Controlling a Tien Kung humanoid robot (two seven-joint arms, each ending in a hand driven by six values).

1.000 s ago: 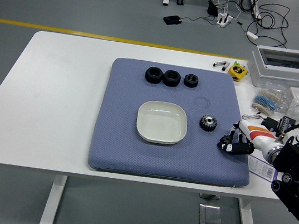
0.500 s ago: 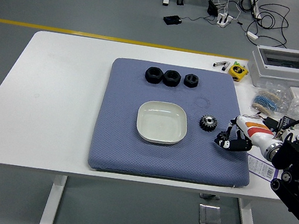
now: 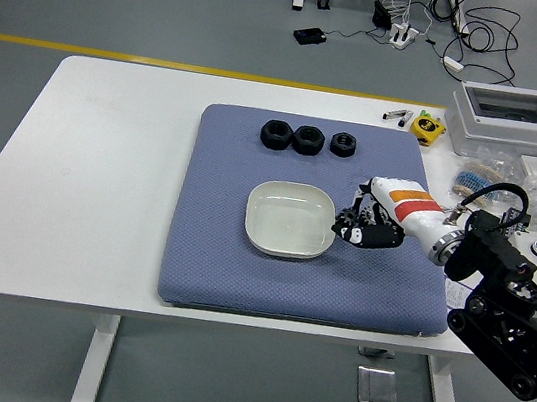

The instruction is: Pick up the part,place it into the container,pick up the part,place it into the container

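White bench (image 3: 99, 186) filling the middle of the frame, with a blue-grey mat (image 3: 209, 263) spread over its centre-right. Right arm (image 3: 509, 318) entering from the lower right. Left arm out of view.

Pale square container (image 3: 290, 219) at the centre of the mat, sitting empty and open side up. Right hand (image 3: 364, 227) low over the mat just right of the container's right rim, palm down. Black gear at the hand, under or between its fingers; impossible to tell whether clamped on anything or merely closing.

Three black nuts besides anything at the right hand, in a row at the mat's upper edge, well apart from the hand: left nut (image 3: 276, 133) and middle nut (image 3: 308, 139) touching or nearly so, right nut (image 3: 344, 144) just beside them and smaller. All lying flat, bores pointing straight up. No real long axis, being about as wide one way as the other, so no approach angle to favour.

Possibly mid-carry, possibly still grasping; nothing yet delivered. Make sure of a grip on a part, then keep the hand closed. Carry left over the near rim, keeping high enough not to nudge the light container. Release low and centred to avoid bounce.
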